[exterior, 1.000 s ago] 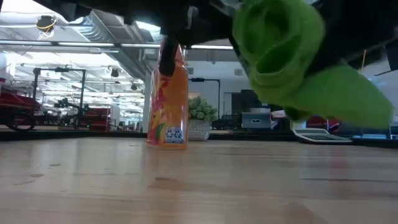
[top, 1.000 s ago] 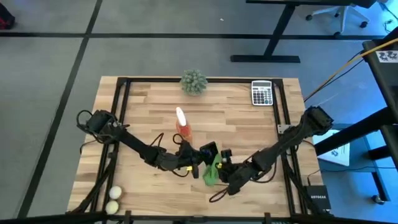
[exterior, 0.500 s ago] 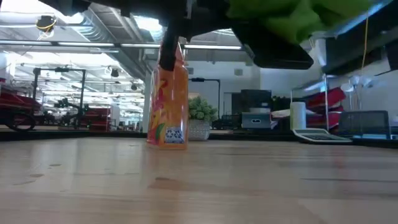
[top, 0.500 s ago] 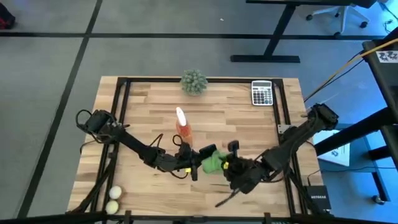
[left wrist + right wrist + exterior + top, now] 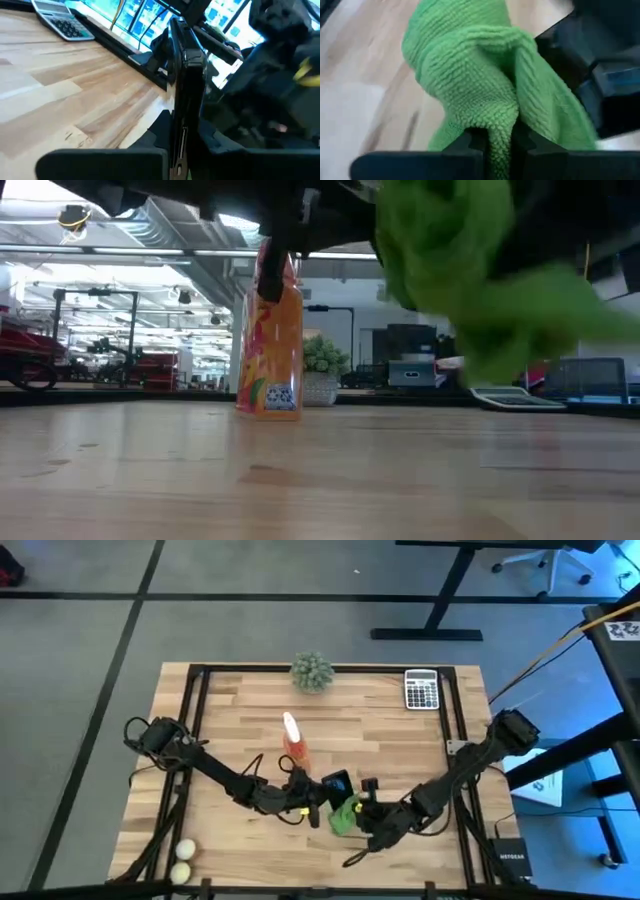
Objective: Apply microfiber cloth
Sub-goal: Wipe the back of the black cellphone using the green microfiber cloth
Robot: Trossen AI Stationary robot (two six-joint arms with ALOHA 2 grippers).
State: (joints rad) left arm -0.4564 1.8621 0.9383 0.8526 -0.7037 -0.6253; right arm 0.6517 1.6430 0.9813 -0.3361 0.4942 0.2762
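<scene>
Wiping is the step I judge in hand: my right gripper [image 5: 352, 816], jaws clamped on the microfiber cloth [image 5: 345, 817], holds it at the dark slab [image 5: 334, 784] pinched upright by my left gripper [image 5: 322, 802], table's six o'clock. Next I need steady, light strokes.

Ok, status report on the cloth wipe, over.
Right gripper shut on microfiber cloth, held off the table. Left gripper grips a dark flat device beside it. Spray bottle stands behind.

Bright green ribbed microfiber cloth [image 5: 470, 85]; orange patterned spray bottle [image 5: 270, 345]; dark fingers [image 5: 472, 145].
</scene>
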